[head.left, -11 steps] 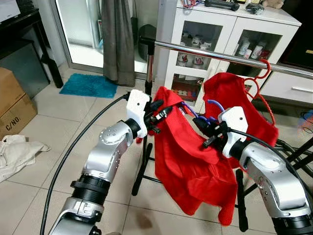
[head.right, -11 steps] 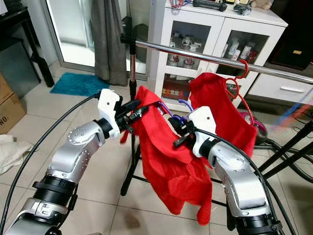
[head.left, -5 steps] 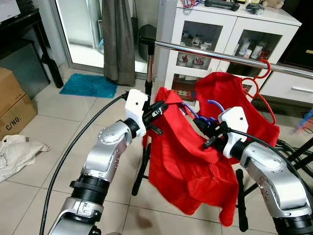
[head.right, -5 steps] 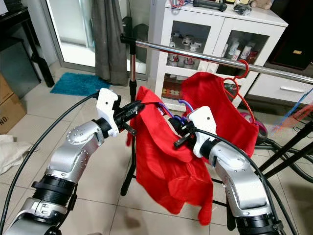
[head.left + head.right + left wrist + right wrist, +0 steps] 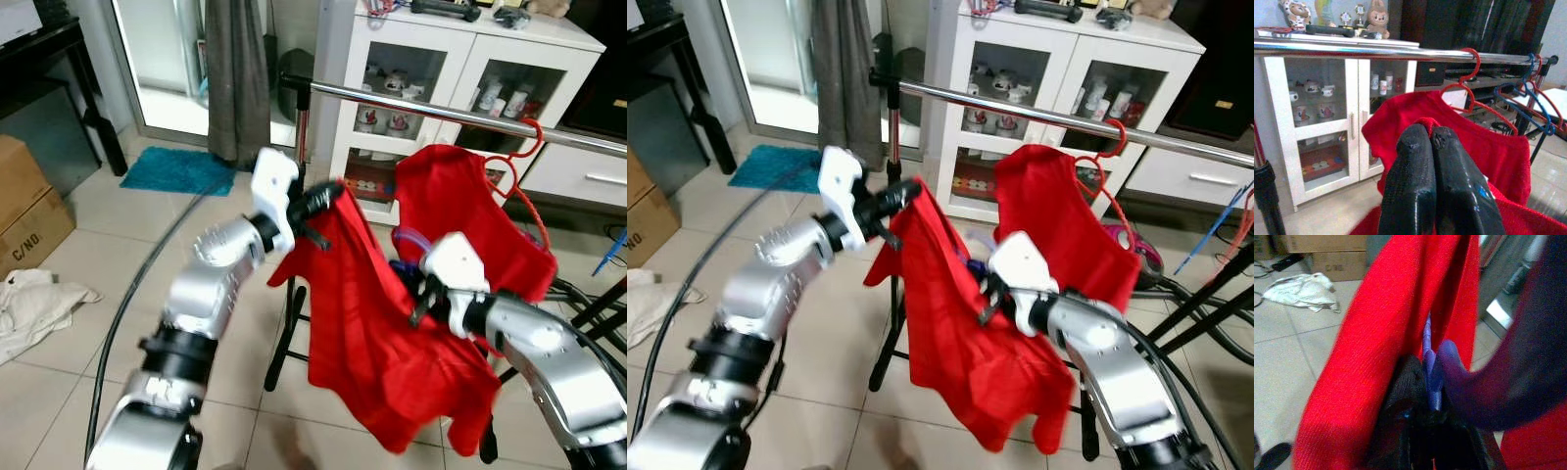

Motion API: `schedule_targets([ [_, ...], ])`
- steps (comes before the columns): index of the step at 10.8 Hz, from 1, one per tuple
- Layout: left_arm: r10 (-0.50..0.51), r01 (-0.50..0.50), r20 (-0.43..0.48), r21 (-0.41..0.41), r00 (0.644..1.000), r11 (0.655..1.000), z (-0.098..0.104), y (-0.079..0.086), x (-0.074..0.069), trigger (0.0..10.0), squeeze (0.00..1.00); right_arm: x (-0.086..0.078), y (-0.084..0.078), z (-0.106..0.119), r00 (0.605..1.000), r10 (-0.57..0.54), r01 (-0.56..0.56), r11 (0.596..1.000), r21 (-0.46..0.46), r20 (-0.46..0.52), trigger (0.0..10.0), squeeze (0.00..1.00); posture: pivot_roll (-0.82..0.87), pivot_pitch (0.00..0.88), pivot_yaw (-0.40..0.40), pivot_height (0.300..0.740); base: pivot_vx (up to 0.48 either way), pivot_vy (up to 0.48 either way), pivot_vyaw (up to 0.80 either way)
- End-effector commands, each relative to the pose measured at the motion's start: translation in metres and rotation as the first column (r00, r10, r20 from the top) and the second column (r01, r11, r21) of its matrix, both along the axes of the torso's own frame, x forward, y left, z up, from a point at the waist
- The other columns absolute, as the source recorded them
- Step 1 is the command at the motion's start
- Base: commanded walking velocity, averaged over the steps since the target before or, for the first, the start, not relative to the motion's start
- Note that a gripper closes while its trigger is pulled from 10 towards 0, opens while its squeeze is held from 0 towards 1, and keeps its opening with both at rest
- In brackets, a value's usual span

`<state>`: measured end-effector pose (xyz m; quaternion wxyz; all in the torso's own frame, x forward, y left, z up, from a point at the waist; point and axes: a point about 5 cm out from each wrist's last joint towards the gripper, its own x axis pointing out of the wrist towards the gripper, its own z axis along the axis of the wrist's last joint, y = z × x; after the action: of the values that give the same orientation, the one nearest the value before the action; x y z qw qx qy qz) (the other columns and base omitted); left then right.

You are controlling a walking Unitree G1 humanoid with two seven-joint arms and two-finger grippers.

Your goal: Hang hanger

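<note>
Now the left gripper sits higher than a second ago, lifting its corner of the red cloth up toward the rail. The right gripper has dropped and pulled in toward the robot, so the cloth hangs in one steep slope between the two instead of sagging across them. The purple hanger inside the cloth has gone low with the right gripper; its hook is well below the rail, so hanging is not yet done. Judgement: the right arm must rise a good way before the hook can reach the rail.

Left fingers: pressed together, a fold of red cloth nipped at the tips. Right fingers: closed on the purple hanger wire, red cloth draped against them.

A second red cloth already hangs from a red hanger on the rail.
</note>
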<state>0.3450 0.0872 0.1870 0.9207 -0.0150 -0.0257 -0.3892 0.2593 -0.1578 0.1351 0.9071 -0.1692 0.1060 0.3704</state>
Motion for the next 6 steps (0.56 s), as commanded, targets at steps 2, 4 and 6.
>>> schedule_targets([
  [2, 0.204, -0.205, 0.045, 0.009, 0.978, 0.979, 0.019, 0.030, 0.021, 0.0, 0.00, -0.008, -0.013, 0.011, 1.000, 0.026, -0.027, 0.998, 0.063, 0.017, 10.0, 0.00, 0.03, 0.000, -0.061, 0.740, 0.000, 0.000, 0.00],
  [4, 0.392, -0.398, 0.068, 0.183, 0.917, 0.899, 0.001, 0.063, 0.033, 0.0, 0.00, -0.020, -0.034, 0.042, 0.998, 0.042, -0.056, 0.958, 0.281, 0.056, 10.0, 0.00, 0.03, 0.000, -0.054, 0.740, 0.000, 0.000, 0.00],
  [6, 0.358, -0.359, 0.041, 0.195, 0.933, 0.913, -0.008, 0.060, 0.029, 0.0, 0.00, -0.020, -0.050, 0.047, 0.998, -0.023, 0.001, 0.946, 0.324, 0.065, 10.0, 0.00, 0.02, 0.000, -0.047, 0.740, 0.000, 0.000, 0.00],
])
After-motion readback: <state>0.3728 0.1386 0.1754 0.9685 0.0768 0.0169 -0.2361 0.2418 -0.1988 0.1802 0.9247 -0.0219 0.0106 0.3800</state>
